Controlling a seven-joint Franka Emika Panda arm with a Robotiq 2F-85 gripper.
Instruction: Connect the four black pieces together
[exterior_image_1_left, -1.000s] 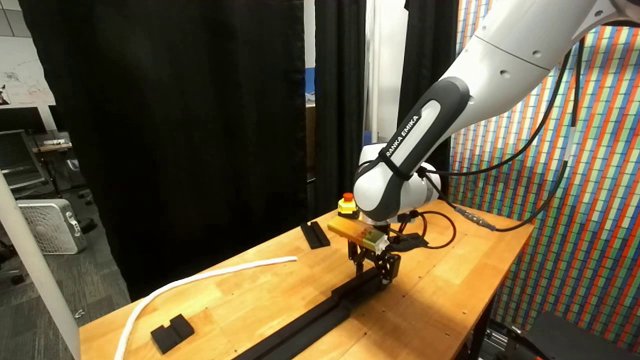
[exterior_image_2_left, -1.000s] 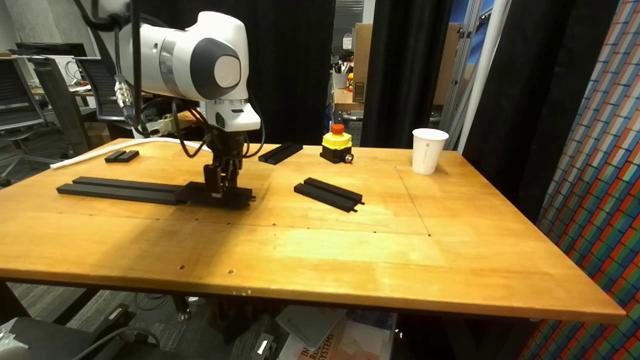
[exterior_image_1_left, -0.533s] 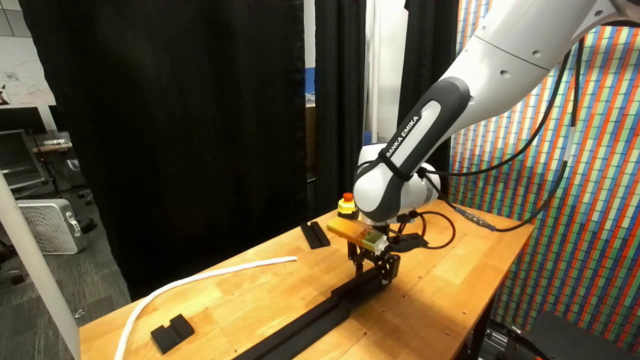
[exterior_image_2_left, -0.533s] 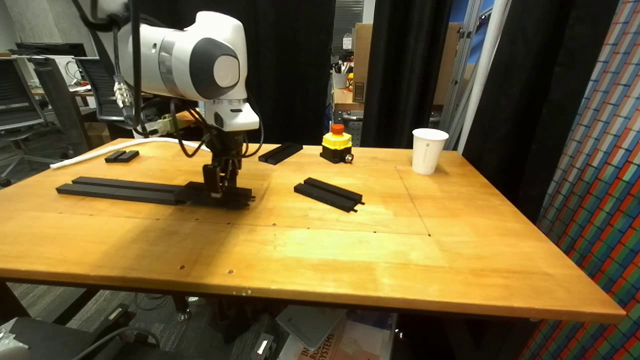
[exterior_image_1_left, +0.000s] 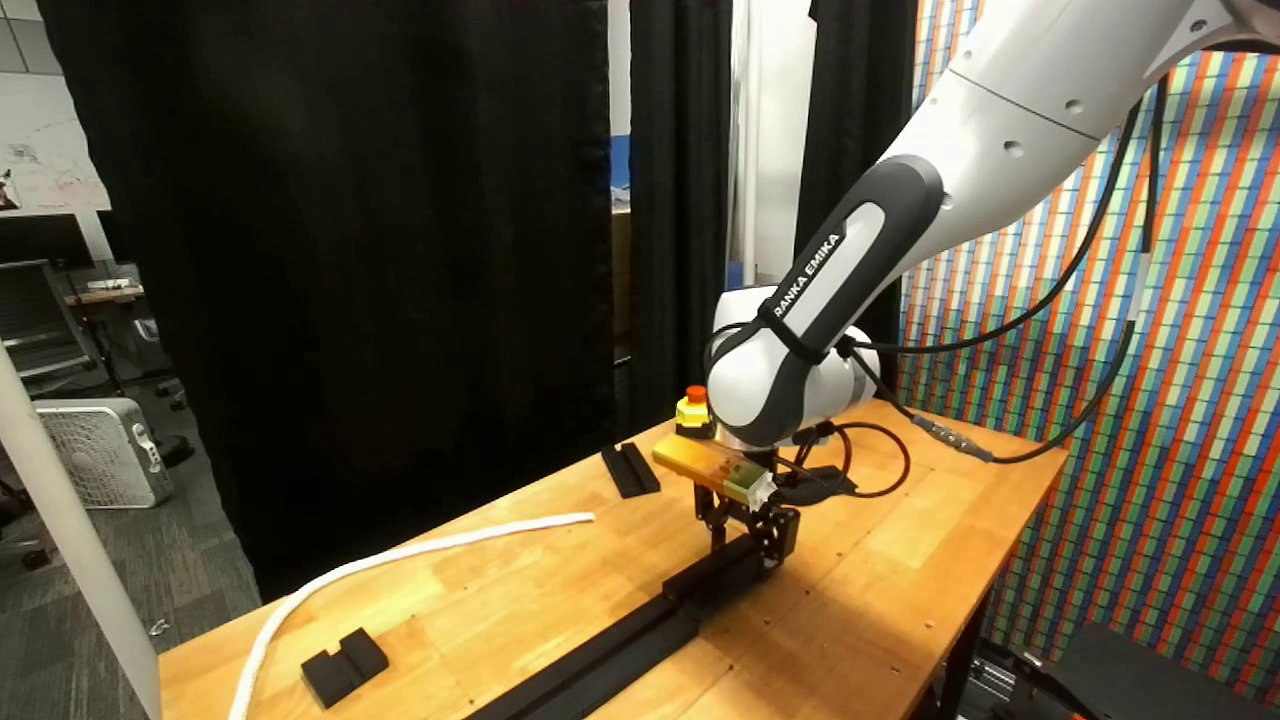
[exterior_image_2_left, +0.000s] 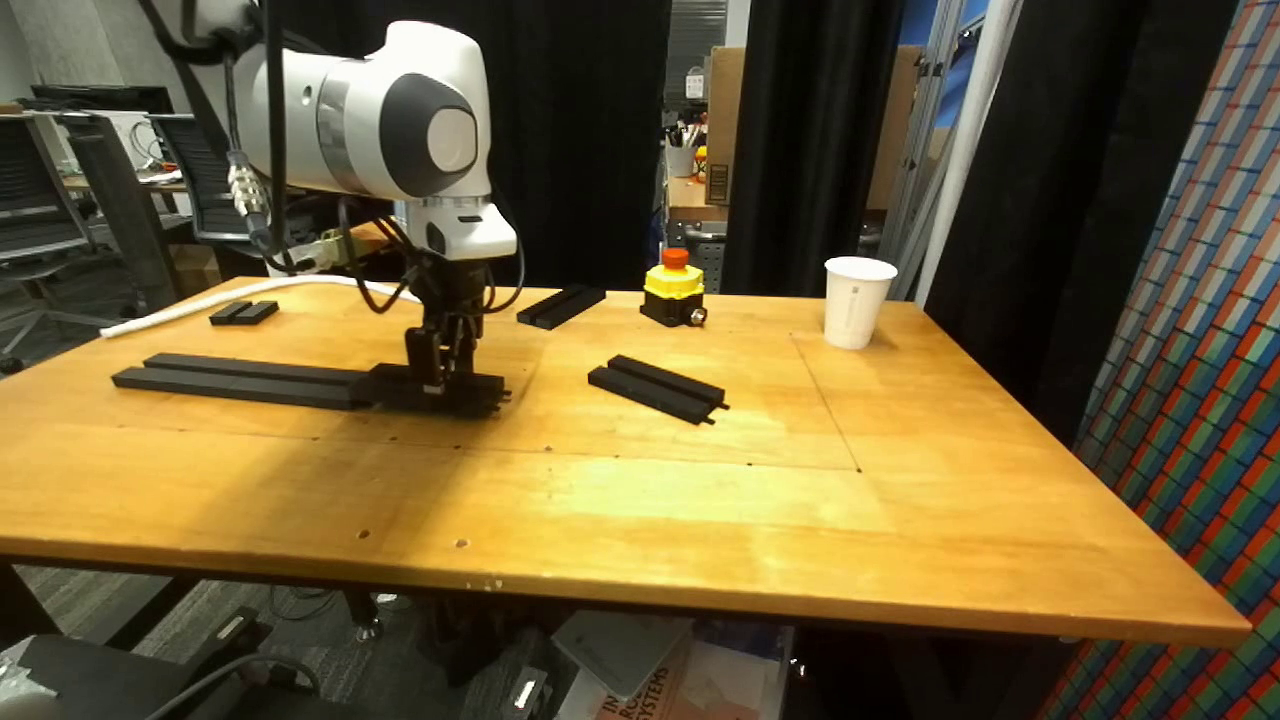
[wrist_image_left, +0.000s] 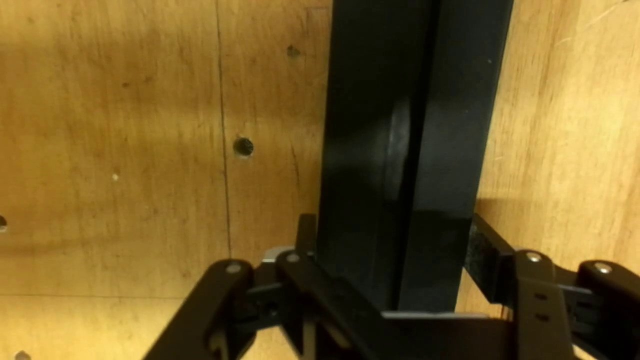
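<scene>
While my gripper (wrist_image_left: 391, 235) pinched a black bar (wrist_image_left: 395, 160) across its width, closed on both long sides, that bar lay roughly in line with the long rail (exterior_image_2_left: 240, 387), which reached toward the left edge of the tabletop (exterior_image_2_left: 640, 520) in an exterior view and which I took for two bars already joined. The loose bar (exterior_image_2_left: 648, 392) lay apart from them, well in from the near edge, its pegs (exterior_image_2_left: 709, 420) pointing toward the right edge. Trouble seemed likeliest at the joint: in both exterior views a step showed where my bar met the rail, raised or set sideways, I could not tell which, nor whether anything had slotted home. Pushing on with that step uncorrected, I judged, could make my bar ride over the rail's end or jam at a slant; and since I saw nothing bracing the rail, a hard shove might only slide it toward the left edge. An off-centre push could also swivel the bar in my grip. Compared with a second earlier, my wrist (exterior_image_2_left: 470, 232) had edged slightly toward the rail's side, while the bars and my hold on the piece looked unmoved, which suggested I was leaning into the joint.
</scene>
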